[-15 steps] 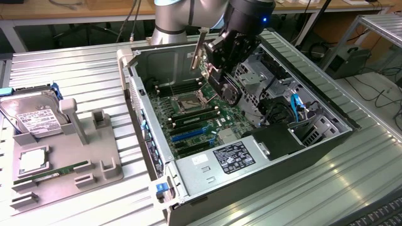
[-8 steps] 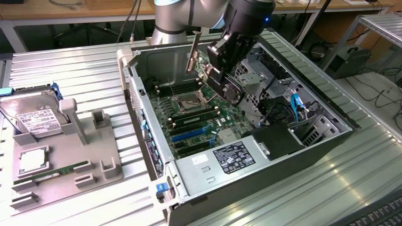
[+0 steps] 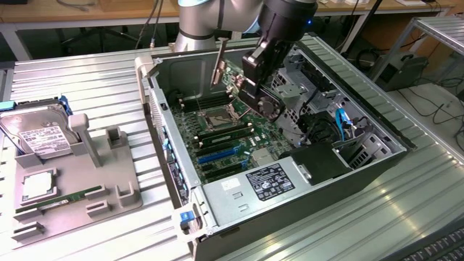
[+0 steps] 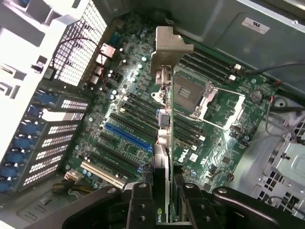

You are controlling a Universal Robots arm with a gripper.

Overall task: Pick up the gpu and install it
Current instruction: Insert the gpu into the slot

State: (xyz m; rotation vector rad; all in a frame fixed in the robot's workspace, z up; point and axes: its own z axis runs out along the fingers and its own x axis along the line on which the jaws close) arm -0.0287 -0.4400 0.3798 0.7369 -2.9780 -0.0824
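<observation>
Tool pinching the gpu, which hangs edge-on above the motherboard inside the open computer case; I judge this edge-down hold keeps the card's connector side facing the expansion slots, the blue slot lying just beside its line; the silver bracket points toward the case's plain side wall, turned away from the slot openings; the connector edge is hidden beneath the card's own body; the tool's pads are cut off; hard drive and memory stick sit in the grey fixture on the desk, well apart.
</observation>
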